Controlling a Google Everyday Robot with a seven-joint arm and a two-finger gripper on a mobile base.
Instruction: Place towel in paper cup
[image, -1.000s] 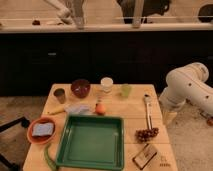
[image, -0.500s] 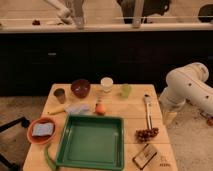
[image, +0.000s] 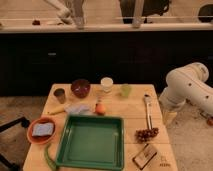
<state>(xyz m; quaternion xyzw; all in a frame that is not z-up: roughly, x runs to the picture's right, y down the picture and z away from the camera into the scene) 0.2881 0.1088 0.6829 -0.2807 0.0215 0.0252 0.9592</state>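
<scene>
Since only the camera view is on hand, everything below comes from it. White arm (image: 189, 86) is off the right side of the table (image: 132, 107), bent, with its lower end dropping beside the table's right edge. End effector (image: 169, 117) hangs there, well above table height, just off that edge and near the brush (image: 148, 112); apart or together, cannot tell. It is well apart from both towel and paper cup.

Towel (image: 79, 108): pale, crumpled, lying on the table left of centre. It is just behind the back-left corner of the green tray (image: 90, 144) and in front of the dark bowl (image: 80, 88). An orange fruit (image: 101, 108) is just beside the towel on the right, and a yellow piece (image: 56, 110) lies near it on the left.

Paper cup (image: 106, 84): white, upright, in the back row between the bowl and a green cup (image: 126, 90). It stands behind and right of the towel, not touching it. A small dark cup (image: 60, 95) stands at the left end of that row.

Front left: orange plate (image: 31, 136) with a blue sponge (image: 43, 129) on it, just left of the tray. A green strip (image: 48, 159) runs along the tray's front-left corner.

Right side: the brush lies lengthwise, pointing front to back. Grapes (image: 146, 133) are at its near end. A packet (image: 145, 155) lies tilted at the front, right of the tray.

A black chair (image: 12, 125) is partly in view left of the table. A dark counter (image: 100, 55) runs behind it.
</scene>
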